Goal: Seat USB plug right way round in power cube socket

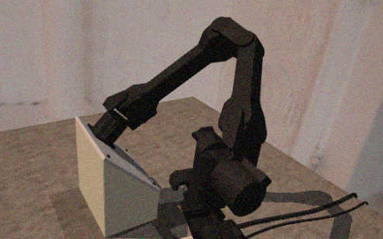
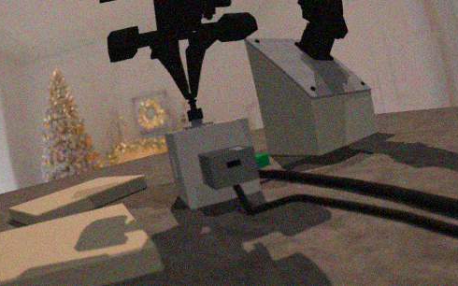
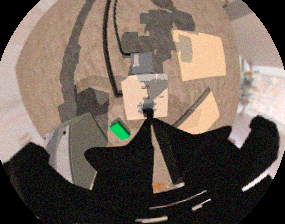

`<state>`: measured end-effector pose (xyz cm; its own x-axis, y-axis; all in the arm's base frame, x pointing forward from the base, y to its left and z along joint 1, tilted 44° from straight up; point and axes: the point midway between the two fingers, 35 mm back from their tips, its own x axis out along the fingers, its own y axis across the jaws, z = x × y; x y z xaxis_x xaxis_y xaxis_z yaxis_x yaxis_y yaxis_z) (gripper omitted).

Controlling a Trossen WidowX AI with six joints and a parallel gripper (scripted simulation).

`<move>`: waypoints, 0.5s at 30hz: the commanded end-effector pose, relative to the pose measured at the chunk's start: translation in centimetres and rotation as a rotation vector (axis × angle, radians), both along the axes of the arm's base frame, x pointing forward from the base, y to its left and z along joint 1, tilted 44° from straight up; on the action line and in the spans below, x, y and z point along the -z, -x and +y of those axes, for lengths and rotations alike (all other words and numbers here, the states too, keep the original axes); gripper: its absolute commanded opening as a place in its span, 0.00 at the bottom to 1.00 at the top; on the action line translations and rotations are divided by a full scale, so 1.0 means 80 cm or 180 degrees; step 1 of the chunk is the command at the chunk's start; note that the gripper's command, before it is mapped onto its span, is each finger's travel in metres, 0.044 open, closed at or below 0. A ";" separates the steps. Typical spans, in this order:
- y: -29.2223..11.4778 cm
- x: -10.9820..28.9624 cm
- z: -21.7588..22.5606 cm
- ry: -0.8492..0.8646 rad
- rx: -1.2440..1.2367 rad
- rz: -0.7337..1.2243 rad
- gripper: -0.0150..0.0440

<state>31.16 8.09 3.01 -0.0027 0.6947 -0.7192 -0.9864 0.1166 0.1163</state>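
Note:
A pale grey power cube (image 2: pixel 194 154) (image 3: pixel 142 92) stands on the table, with a darker socket block (image 2: pixel 228 165) on its front face. A small black USB plug (image 2: pixel 194 113) (image 3: pixel 147 111) stands upright in the socket on the cube's top. My gripper (image 2: pixel 192 99) (image 3: pixel 150 120) comes straight down over the cube and is shut on the plug's upper end. In the top view the arm (image 1: pixel 229 164) hides the cube and the plug.
The arm's wedge-shaped base block (image 1: pixel 108 176) (image 2: pixel 302 103) stands behind the cube. Two black cables (image 2: pixel 377 196) (image 1: pixel 307 216) run from the cube to the right. A small green block (image 2: pixel 262 160) (image 3: pixel 120 131) lies beside the cube. Two flat tan slabs (image 2: pixel 78 193) (image 2: pixel 59 248) lie at the front left.

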 end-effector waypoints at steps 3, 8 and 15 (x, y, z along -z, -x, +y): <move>-0.001 -0.004 -0.004 0.0004 -0.0002 -0.0016 0.25; -0.001 -0.007 -0.007 0.0004 -0.0002 -0.0016 0.25; -0.001 -0.012 -0.011 0.0005 -0.0002 -0.0016 0.25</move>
